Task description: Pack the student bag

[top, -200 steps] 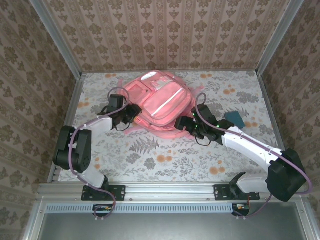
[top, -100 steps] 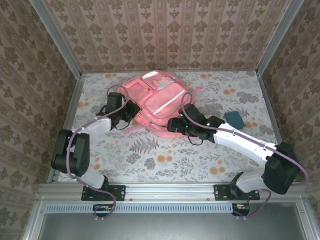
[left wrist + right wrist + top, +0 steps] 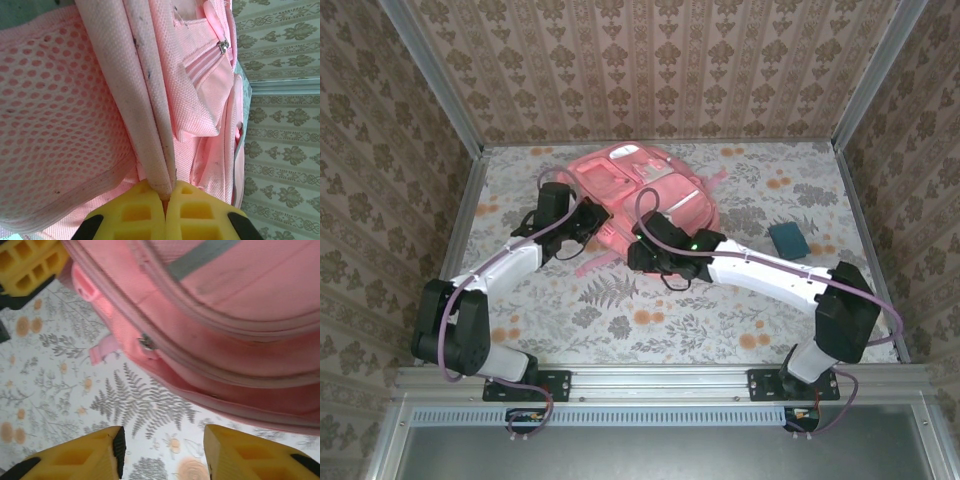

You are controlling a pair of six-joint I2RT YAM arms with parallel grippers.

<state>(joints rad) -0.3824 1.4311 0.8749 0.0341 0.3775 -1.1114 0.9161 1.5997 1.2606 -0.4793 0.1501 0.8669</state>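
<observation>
The salmon-pink student bag [image 3: 645,185] lies at the back middle of the table, front pockets up. My left gripper [image 3: 590,220] is at its left side, shut on a pale piped edge of the bag [image 3: 150,100]; the yellow fingers [image 3: 135,210] pinch that edge between them. My right gripper [image 3: 638,252] hovers open at the bag's near edge, over bare tabletop. In the right wrist view the bag [image 3: 225,315] and a metal zipper pull [image 3: 146,342] lie just beyond its fingertips [image 3: 107,452]. The left gripper's yellow fingers [image 3: 27,265] show at top left.
A small teal case [image 3: 787,238] lies on the floral tablecloth [image 3: 650,320] to the right of the bag. A pink strap end [image 3: 102,350] trails on the cloth near the bag's lower left. Patterned walls close the table on three sides.
The right arm has swung left along the bag's near edge, from its right corner to about its middle. The left gripper has shifted slightly back and closed on the bag's edge; the bag has shifted a little.
</observation>
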